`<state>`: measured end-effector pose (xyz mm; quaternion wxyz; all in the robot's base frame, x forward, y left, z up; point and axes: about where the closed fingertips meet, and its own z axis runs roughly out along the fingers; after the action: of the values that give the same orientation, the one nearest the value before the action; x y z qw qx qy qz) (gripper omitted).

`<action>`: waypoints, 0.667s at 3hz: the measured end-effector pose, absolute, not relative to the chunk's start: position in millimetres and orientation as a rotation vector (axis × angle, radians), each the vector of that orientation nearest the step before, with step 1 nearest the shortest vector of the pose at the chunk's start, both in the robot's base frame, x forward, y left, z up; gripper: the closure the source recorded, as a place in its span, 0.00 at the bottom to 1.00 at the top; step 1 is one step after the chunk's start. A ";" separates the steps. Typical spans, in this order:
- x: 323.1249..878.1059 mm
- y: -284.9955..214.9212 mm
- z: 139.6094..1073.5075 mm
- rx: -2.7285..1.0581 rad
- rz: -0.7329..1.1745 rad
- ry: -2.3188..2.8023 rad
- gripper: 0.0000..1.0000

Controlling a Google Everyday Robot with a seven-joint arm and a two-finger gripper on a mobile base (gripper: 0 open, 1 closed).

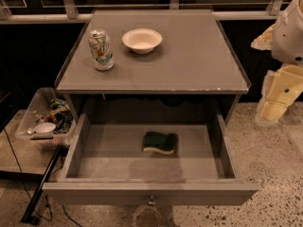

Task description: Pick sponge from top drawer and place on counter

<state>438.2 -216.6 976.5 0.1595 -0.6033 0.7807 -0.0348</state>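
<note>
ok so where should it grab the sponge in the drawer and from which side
I'd come straight down from above on the sponge, closing across its shorter front-to-back width: it lies flat, green side up, mid-floor of the top drawer, clear of the walls. The gripper hangs off to the right, beside the counter.

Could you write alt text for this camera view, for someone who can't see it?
A green-and-yellow sponge lies in the open top drawer. On the counter above stand a soda can and a white bowl. The robot's hand hangs at the picture's right edge, clear of both.
</note>
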 end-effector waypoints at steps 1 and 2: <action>440.9 -213.5 974.5 -1.717 -0.116 2.228 0.00; 449.3 -205.0 953.4 -1.688 -0.045 2.192 0.00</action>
<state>449.3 -205.0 953.4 0.1859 -0.5994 0.7784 -0.0161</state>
